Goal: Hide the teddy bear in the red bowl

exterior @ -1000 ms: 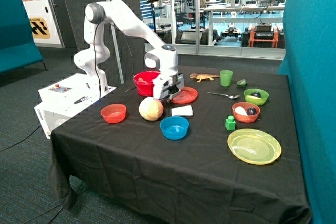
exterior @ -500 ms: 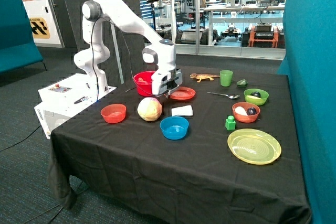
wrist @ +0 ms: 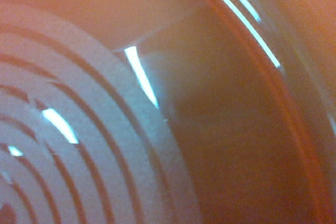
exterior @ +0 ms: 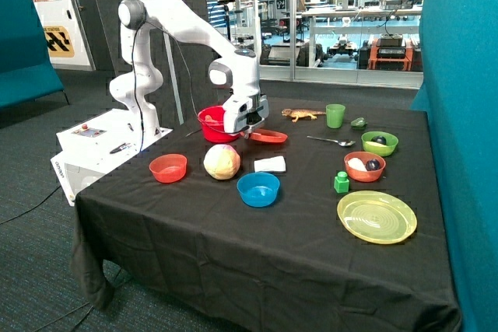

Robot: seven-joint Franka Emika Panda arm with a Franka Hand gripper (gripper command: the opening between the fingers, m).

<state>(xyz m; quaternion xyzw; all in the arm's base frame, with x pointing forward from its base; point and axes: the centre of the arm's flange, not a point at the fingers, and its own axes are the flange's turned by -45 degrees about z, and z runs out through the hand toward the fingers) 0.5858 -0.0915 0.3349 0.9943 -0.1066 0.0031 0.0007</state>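
The gripper point(exterior: 250, 131) holds the flat red plate point(exterior: 269, 137) by its edge, fingers clenched on the rim, and the plate hangs just above the counter point(exterior: 233, 223), next to the red bowl point(exterior: 212, 124). In the wrist view the red plate point(wrist: 173, 103) fills everything, showing ridged rings. The bowl stands at the far side of the counter behind a pale round ball point(exterior: 222, 162). Something small and brownish shows inside the bowl, likely the teddy bear point(exterior: 210, 120), though it is too small to be sure. A blue bowl point(exterior: 258, 189) and a small orange-red bowl point(exterior: 168, 168) sit nearer the front.
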